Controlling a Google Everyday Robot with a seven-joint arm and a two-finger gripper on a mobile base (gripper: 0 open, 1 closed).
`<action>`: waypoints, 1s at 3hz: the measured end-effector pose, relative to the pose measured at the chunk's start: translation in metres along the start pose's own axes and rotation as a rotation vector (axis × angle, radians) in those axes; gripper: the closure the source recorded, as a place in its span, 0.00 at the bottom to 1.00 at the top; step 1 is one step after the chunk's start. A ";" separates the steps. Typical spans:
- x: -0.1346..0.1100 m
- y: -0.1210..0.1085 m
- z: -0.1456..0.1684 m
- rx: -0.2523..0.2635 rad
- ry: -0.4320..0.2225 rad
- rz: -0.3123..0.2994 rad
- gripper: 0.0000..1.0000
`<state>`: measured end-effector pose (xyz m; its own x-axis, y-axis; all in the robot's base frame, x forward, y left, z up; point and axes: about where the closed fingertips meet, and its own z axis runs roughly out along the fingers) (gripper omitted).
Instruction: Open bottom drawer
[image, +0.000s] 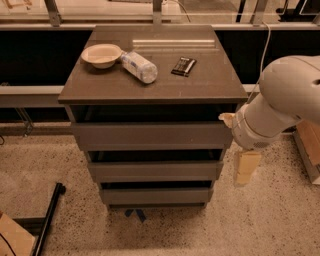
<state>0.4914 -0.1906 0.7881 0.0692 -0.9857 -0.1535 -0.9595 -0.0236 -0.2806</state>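
The grey-brown cabinet (155, 92) has three stacked drawers. The bottom drawer (156, 195) is the lowest one, with a plain flat front and no handle. A dark gap shows above its front, and nothing of its inside shows. The middle drawer (155, 171) and the taller top drawer (152, 135) sit above it. My gripper (246, 164) hangs off the white arm (285, 100) to the right of the cabinet, level with the top drawer. It is apart from the bottom drawer, up and to the right of it, and holds nothing that I can see.
On the cabinet top lie a shallow bowl (102, 54), a plastic bottle on its side (139, 66) and a dark snack bar (183, 66). A black pole (47, 222) lies on the speckled floor at the left. A wooden box edge (309, 147) stands at the right.
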 end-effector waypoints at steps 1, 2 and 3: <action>0.008 0.001 0.031 -0.023 -0.009 -0.052 0.00; 0.027 -0.007 0.102 -0.031 -0.014 -0.044 0.00; 0.027 -0.007 0.106 -0.033 -0.017 -0.043 0.00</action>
<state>0.5287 -0.1996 0.6851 0.1148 -0.9807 -0.1585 -0.9639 -0.0714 -0.2563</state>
